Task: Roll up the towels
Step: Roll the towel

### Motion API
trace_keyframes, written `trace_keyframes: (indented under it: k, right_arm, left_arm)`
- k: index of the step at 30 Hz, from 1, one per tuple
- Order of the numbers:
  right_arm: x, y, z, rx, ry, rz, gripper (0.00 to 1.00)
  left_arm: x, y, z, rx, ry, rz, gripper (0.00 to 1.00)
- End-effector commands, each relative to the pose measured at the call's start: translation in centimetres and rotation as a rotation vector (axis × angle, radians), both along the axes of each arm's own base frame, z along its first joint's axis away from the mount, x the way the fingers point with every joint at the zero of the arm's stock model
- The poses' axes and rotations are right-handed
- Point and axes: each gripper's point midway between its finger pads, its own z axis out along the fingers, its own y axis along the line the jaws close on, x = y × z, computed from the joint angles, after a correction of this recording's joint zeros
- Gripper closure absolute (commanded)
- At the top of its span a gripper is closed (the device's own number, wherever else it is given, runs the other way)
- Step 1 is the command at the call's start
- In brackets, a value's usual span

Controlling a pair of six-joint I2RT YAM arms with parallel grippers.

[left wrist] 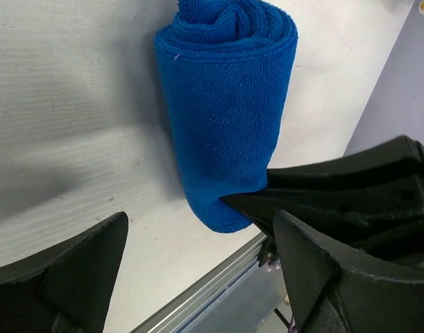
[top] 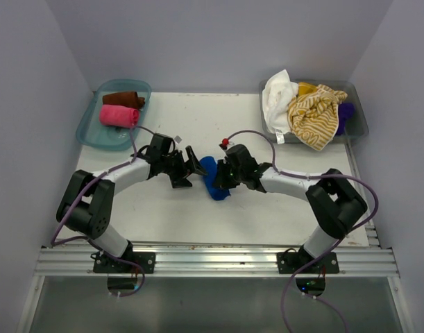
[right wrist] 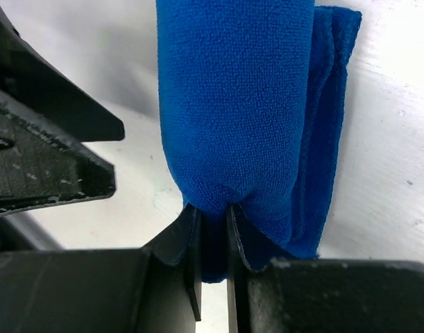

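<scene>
Partly, R end effector (right wrist: 212,220) covers towel (top: 210,168).

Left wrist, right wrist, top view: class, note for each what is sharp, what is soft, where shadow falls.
Left wrist: the blue towel is sharp, the left gripper's fingers dark and soft, a faint shadow on the table beside it. Right wrist: the weave is crisp where the right gripper pinches it; the table glares. Top view: even light, weak shadows under the arms.
</scene>
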Motion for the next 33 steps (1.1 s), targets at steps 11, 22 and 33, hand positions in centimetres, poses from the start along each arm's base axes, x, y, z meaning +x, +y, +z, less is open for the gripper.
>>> trace_keyframes:
  k: [11,22,33]
  right_arm:
    - [-2.6,2.8,0.9,0.573,0.324,0.046,1.0]
    - [-3.7,1.4,-1.2,0.385,0.378,0.078,0.94]
    - [-2.6,-2.0,4.3,-0.236,-0.097,0.001,0.4]
  left_arm:
    - [0.3,-1.6,-0.5,-0.096,0.0,-0.051,0.17]
    - [0.6,-2.1,-2.0,-0.109,0.056,-0.02,0.43]
    - [0.1,-1.4,-2.9,-0.063,0.1,0.017,0.49]
